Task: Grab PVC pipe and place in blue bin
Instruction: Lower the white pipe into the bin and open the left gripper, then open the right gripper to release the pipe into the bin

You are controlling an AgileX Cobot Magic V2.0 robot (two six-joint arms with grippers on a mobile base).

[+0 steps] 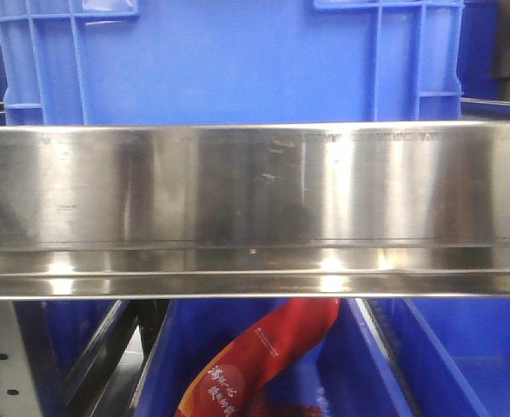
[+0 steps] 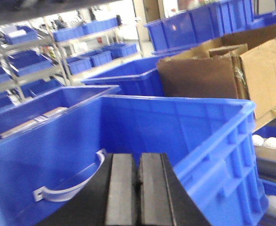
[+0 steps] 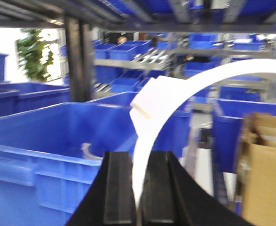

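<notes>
Clamps the right pincer on the pipe, with the white strip pinched between both dark pads. Rises out of the tips, bends overhead in a long arc toward the right, and carries a flat tab just above the tips. Hangs short of the near rim of the blue bin, ahead and left of the pads. Shows a second pipe inside, beyond the left pad, and a cardboard box off to the right.

Presses the pads of the left pincer together, with nothing between them. Points into the blue bin, with the second pipe lying just left of the pads and the cardboard box beyond the far wall.

Faces, in the front view, a steel rail and a red packet under it.
</notes>
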